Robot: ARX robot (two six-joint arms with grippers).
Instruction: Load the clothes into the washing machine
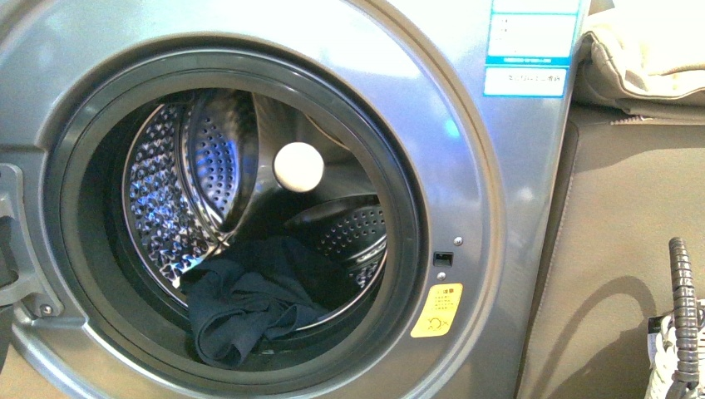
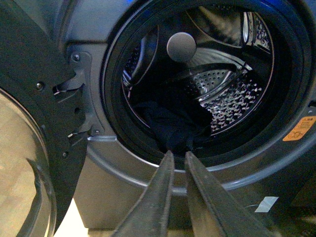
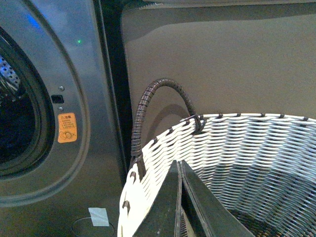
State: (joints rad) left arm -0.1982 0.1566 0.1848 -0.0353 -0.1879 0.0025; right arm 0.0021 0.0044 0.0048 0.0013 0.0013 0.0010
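Note:
The washing machine (image 1: pixel 499 208) fills the front view, silver-grey, its round porthole uncovered. The dark navy clothes (image 1: pixel 249 303) lie crumpled at the bottom front of the perforated drum (image 1: pixel 179 179), draping onto the dark gasket. In the left wrist view the clothes (image 2: pixel 170 129) sit just beyond my left gripper (image 2: pixel 177 154), which is open with a narrow gap and nothing in it, outside the porthole rim. My right gripper (image 3: pixel 178 163) is shut and empty, hovering over the white woven basket (image 3: pixel 237 148). Neither arm shows in the front view.
The washer door (image 2: pixel 24 163) hangs open beside the porthole in the left wrist view. A yellow warning sticker (image 1: pixel 437 309) marks the washer front. The basket's dark brown handle (image 1: pixel 683 299) shows at the right. A beige cushion (image 1: pixel 640 50) rests on a brown surface beside the machine.

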